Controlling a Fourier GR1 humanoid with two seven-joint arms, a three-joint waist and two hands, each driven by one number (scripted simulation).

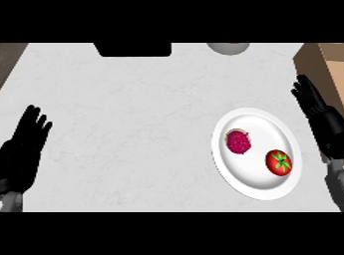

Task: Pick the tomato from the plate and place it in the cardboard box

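Hands: two in view. Left hand [20, 152] shows at the lower left edge, fingers straight and spread, resting on nothing and well apart from the plate. Right hand [327, 124] shows at the right edge, fingers straight and close together, holding nothing, just beside the plate's right rim and between it and the box.
Tomato [279, 162]: one, red with a green star-shaped stem on top, lying on the near right part of the plate, apart from the other food.
Tomato handling: likely light, round and smooth, so it may roll or slip; the skin probably gives a little and could bruise if squeezed.
Hold point: best judged as round the widest part, thumb on one side and fingers on the other, coming from above, clear of the stem.
Plate [259, 191]: one, white, round, on the counter's right side.
Other food [238, 142]: one dark pink, grainy round piece on the plate, farther than the tomato; I cannot tell what it is.
Counter [130, 114]: pale, marbled.
Cardboard box [336, 67]: one, brown, at the far right, only partly in view.
Far edge: one black shape [133, 49] and one grey round thing [228, 48], both cut off.
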